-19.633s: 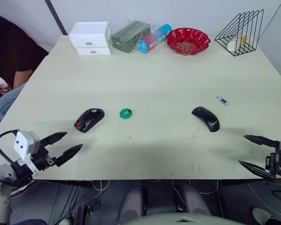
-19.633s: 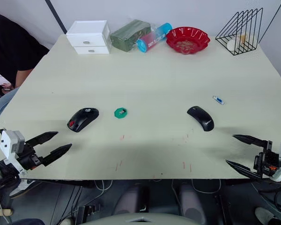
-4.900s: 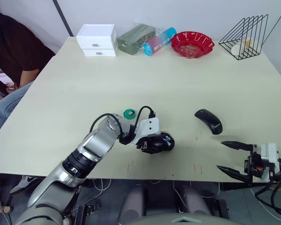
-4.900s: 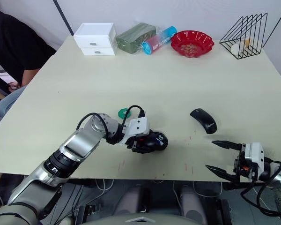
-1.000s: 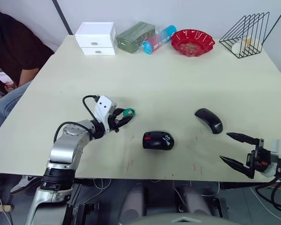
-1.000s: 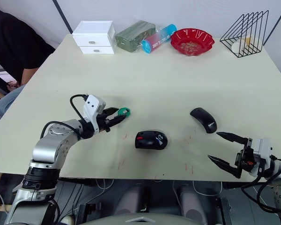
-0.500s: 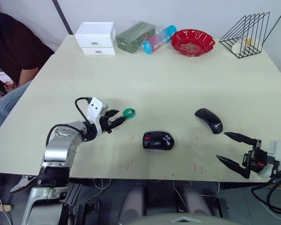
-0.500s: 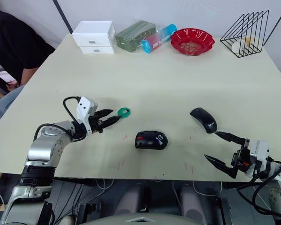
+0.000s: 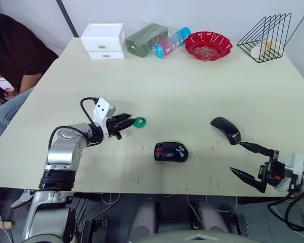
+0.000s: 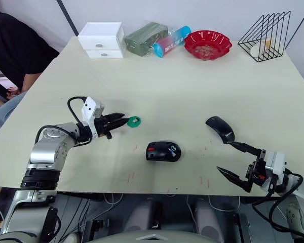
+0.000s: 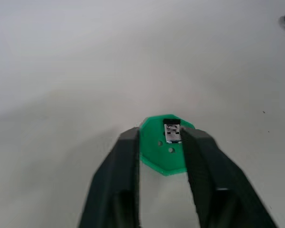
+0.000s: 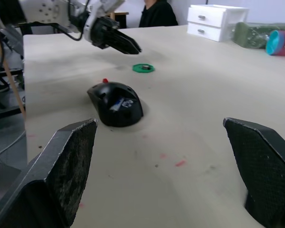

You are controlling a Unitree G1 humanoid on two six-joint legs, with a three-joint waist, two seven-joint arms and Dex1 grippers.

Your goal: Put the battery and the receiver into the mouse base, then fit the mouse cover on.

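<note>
The mouse base [image 9: 171, 151] is lying near the middle front of the desk [image 9: 192, 86], a black oval body with a red scroll wheel facing the robot's left and a blue-ended battery [image 12: 118, 104] showing in its open compartment. The glossy black mouse cover [image 9: 224, 129] is resting well to its right. The left arm is reaching low across the desk, its pincer [image 9: 127, 122] narrowly parted right at the green dish [image 9: 139, 122]. The left wrist view is showing the tiny greyish receiver [image 11: 172, 132] sitting in that dish between the fingertips. The right pincer [image 9: 249, 161] is hovering wide open at the desk's front edge, near the cover.
</note>
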